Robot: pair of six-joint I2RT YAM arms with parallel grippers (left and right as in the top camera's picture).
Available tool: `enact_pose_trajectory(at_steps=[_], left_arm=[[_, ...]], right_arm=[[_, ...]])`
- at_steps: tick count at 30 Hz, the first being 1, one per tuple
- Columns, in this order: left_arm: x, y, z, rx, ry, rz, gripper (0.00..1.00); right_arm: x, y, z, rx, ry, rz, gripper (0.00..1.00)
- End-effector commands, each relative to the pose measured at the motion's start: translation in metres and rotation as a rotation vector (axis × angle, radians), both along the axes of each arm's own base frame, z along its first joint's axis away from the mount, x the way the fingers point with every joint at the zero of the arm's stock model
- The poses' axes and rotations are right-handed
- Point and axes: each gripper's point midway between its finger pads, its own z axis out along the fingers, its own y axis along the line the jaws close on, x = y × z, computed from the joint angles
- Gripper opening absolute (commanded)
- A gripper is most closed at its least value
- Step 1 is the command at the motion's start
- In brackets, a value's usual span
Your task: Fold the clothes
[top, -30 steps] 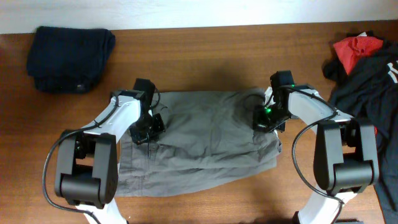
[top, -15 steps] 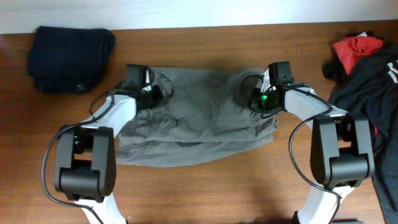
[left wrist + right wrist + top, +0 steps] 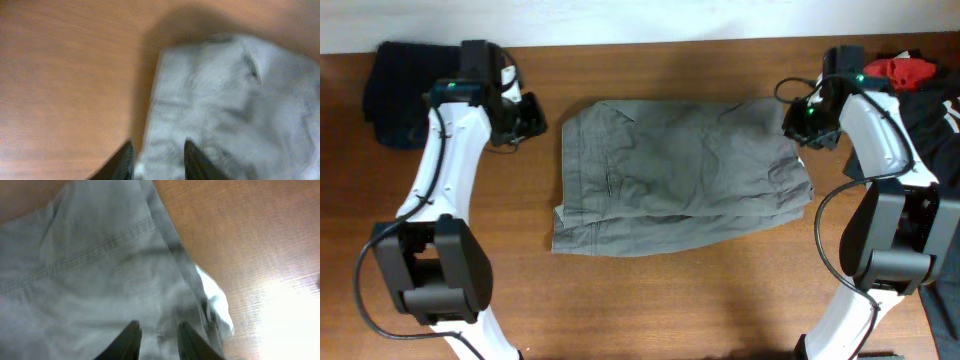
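Observation:
A grey garment (image 3: 680, 170) lies folded flat in the middle of the wooden table. My left gripper (image 3: 527, 118) hovers off its upper left corner, open and empty. In the left wrist view the garment (image 3: 230, 100) lies below and ahead of the open fingers (image 3: 159, 161). My right gripper (image 3: 802, 124) is at the garment's upper right corner, open and empty. In the right wrist view the cloth (image 3: 90, 270) fills the left part of the frame under the open fingers (image 3: 159, 337), and its hem lies against bare wood.
A folded dark navy garment (image 3: 428, 80) sits at the back left, just behind my left arm. A pile of black and red clothes (image 3: 910, 95) lies at the right edge, beside my right arm. The table (image 3: 660, 300) is bare wood in front of the grey garment.
Both grippers moved up across the grey garment, then let go and swung outward to its upper corners. The garment now lies folded and further back on the table.

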Motion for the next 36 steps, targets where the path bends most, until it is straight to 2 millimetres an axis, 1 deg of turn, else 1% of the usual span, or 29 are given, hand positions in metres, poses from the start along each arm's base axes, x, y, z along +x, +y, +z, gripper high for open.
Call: enact_pose_trajectory(at_steps=[1, 2, 3, 4, 5, 7, 8, 12, 14, 17, 18, 19, 20, 21, 22, 23, 24, 25, 28, 30, 31, 34, 36], left_arm=[[-0.052, -0.037, -0.012, -0.031, 0.219, -0.081, 0.48], [-0.066, -0.041, -0.016, -0.027, 0.271, -0.093, 0.61], [-0.081, -0.046, -0.022, -0.022, 0.333, -0.107, 0.67], [-0.101, -0.051, -0.032, -0.015, 0.411, -0.105, 0.7], [-0.108, -0.054, -0.038, -0.014, 0.445, -0.086, 0.72], [-0.119, -0.056, -0.049, -0.012, 0.487, -0.062, 0.73], [-0.122, -0.056, -0.054, -0.01, 0.496, -0.065, 0.73], [-0.137, -0.053, -0.103, -0.004, 0.51, -0.066, 0.73], [-0.138, -0.053, -0.109, -0.003, 0.502, -0.081, 0.73], [-0.135, -0.052, -0.112, 0.005, 0.483, -0.103, 0.72], [-0.133, -0.052, -0.113, 0.008, 0.47, -0.113, 0.69], [-0.131, -0.051, -0.113, 0.016, 0.463, -0.112, 0.6], [-0.13, -0.051, -0.113, 0.016, 0.457, -0.112, 0.5], [-0.128, -0.051, -0.113, 0.015, 0.45, -0.112, 0.36], [-0.127, -0.052, -0.113, 0.014, 0.444, -0.112, 0.26], [-0.126, -0.052, -0.113, 0.014, 0.44, -0.112, 0.12], [-0.125, -0.051, -0.113, 0.015, 0.44, -0.11, 0.04], [-0.125, -0.05, -0.113, 0.018, 0.442, -0.108, 0.01], [-0.128, -0.042, -0.11, 0.018, 0.464, -0.087, 0.01], [-0.129, -0.035, -0.099, 0.016, 0.488, -0.067, 0.01], [-0.126, -0.032, -0.09, 0.014, 0.49, -0.062, 0.01], [-0.116, -0.031, -0.068, 0.016, 0.463, -0.093, 0.01], [-0.113, -0.032, -0.056, 0.016, 0.461, -0.098, 0.01]], right_arm=[[-0.003, 0.0, 0.014, -0.014, 0.021, 0.009, 0.35], [-0.011, 0.002, 0.012, -0.005, 0.055, 0.011, 0.49], [-0.015, 0.003, 0.012, 0.003, 0.07, 0.012, 0.57], [-0.024, 0.005, 0.01, 0.011, 0.105, 0.012, 0.75], [-0.028, 0.006, 0.01, 0.014, 0.121, 0.013, 0.82], [-0.033, 0.007, 0.009, 0.019, 0.144, 0.013, 0.86], [-0.035, 0.007, 0.009, 0.021, 0.153, 0.013, 0.86], [-0.038, 0.008, 0.008, 0.023, 0.165, 0.014, 0.87], [-0.04, 0.008, 0.008, 0.024, 0.171, 0.014, 0.87], [-0.041, 0.008, 0.008, 0.024, 0.174, 0.014, 0.87], [-0.041, 0.008, 0.008, 0.025, 0.176, 0.014, 0.87], [-0.042, 0.008, 0.008, 0.025, 0.18, 0.014, 0.87], [-0.042, 0.008, 0.008, 0.025, 0.181, 0.014, 0.87], [-0.043, 0.008, 0.008, 0.025, 0.183, 0.013, 0.87], [-0.043, 0.008, 0.008, 0.026, 0.186, 0.013, 0.87], [-0.044, 0.008, 0.008, 0.026, 0.189, 0.014, 0.87], [-0.045, 0.009, 0.008, 0.026, 0.191, 0.014, 0.87], [-0.046, 0.009, 0.008, 0.027, 0.195, 0.013, 0.87], [-0.048, 0.009, 0.008, 0.028, 0.203, 0.013, 0.86], [-0.047, 0.009, 0.008, 0.028, 0.201, 0.013, 0.86], [-0.047, 0.009, 0.008, 0.028, 0.2, 0.013, 0.86], [-0.046, 0.009, 0.008, 0.027, 0.197, 0.013, 0.87], [-0.046, 0.008, 0.008, 0.025, 0.195, 0.013, 0.87]])
